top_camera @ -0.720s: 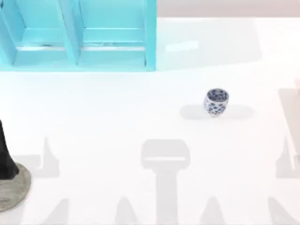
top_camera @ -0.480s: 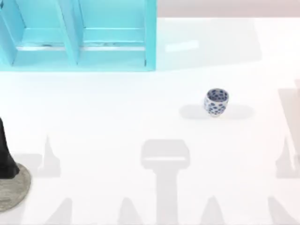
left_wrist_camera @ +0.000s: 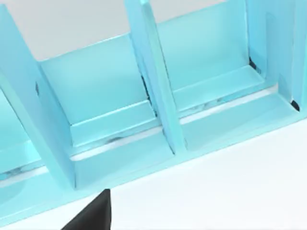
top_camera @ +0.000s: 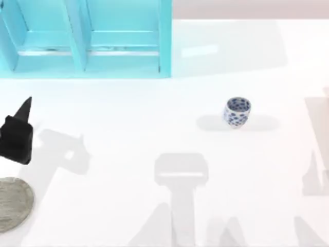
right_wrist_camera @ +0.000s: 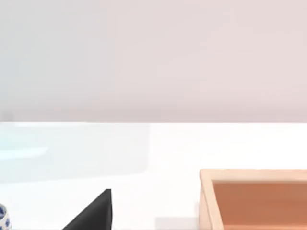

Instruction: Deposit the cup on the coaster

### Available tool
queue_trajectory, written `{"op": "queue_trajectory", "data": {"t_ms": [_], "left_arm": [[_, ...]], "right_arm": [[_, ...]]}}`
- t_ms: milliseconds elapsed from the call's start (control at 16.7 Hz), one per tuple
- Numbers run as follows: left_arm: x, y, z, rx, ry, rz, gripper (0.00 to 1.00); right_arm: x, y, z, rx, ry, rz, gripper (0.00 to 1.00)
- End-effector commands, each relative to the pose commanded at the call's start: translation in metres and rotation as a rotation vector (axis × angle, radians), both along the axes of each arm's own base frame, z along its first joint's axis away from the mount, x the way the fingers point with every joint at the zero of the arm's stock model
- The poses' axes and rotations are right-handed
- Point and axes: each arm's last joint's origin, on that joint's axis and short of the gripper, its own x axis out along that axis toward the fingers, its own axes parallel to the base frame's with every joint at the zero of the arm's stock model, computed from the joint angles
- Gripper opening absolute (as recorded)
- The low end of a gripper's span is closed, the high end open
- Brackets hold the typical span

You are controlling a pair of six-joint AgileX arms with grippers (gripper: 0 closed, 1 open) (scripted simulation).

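Nearest, at the front left corner of the white surface [top_camera: 128, 134], lies the coaster [top_camera: 13, 203], a flat mottled grey disc cut by the left edge of the top view, bare on top. Just behind it, hovering at the left edge, sits the left end effector [top_camera: 19, 128], a black block with one pointed finger [top_camera: 24, 107] aimed toward the back; impossible to tell whether spread or pressed together, and nothing seen held in it. Apart from the coaster, not over it. Farther back and well to the right, right of centre, stands the cup [top_camera: 237, 111], upright, small and rounded, white with blue speckled flowers, mouth up, resting on the surface with a soft shadow to either side. Well apart from the coaster and from the left end effector. Farthest back, along the rear left, runs a turquoise shelf [top_camera: 92, 41] with upright dividers forming open compartments; seen close in the left wrist view as the same shelf [left_wrist_camera: 158, 105], with a black fingertip [left_wrist_camera: 93, 213] in front of it.

In the right wrist view, a black fingertip [right_wrist_camera: 93, 213] of the right end effector, a sliver of the cup [right_wrist_camera: 3, 216] at one edge, and a wooden box [right_wrist_camera: 254, 199] with an orange-brown inside. State of the right end effector not readable either.
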Motion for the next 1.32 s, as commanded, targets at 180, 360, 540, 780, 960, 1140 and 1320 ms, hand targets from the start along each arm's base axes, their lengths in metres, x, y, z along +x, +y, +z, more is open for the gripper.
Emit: {"op": "queue_trajectory", "data": {"t_ms": [180,360,540,780,960,1140,1320], "left_arm": [[0.045,-0.028,0.047,0.136,0.144,-0.162,1.0],[0.106,-0.074,0.072,0.272,0.3,-0.347,1.0],[0.168,-0.132,0.067,0.391,0.454,-0.535,1.0],[0.224,-0.207,0.032,0.506,0.617,-0.76,1.0],[0.244,-0.248,0.005,0.559,0.686,-0.894,1.0],[0.255,-0.277,-0.016,0.592,0.716,-0.995,1.0],[0.262,-0.294,-0.034,0.612,0.729,-1.061,1.0]], "right_arm": [[0.0,0.0,0.0,0.0,0.0,0.0,1.0],[0.0,0.0,0.0,0.0,0.0,0.0,1.0],[0.0,0.0,0.0,0.0,0.0,0.0,1.0],[0.0,0.0,0.0,0.0,0.0,0.0,1.0],[0.0,0.0,0.0,0.0,0.0,0.0,1.0],[0.0,0.0,0.0,0.0,0.0,0.0,1.0],[0.0,0.0,0.0,0.0,0.0,0.0,1.0]]}}
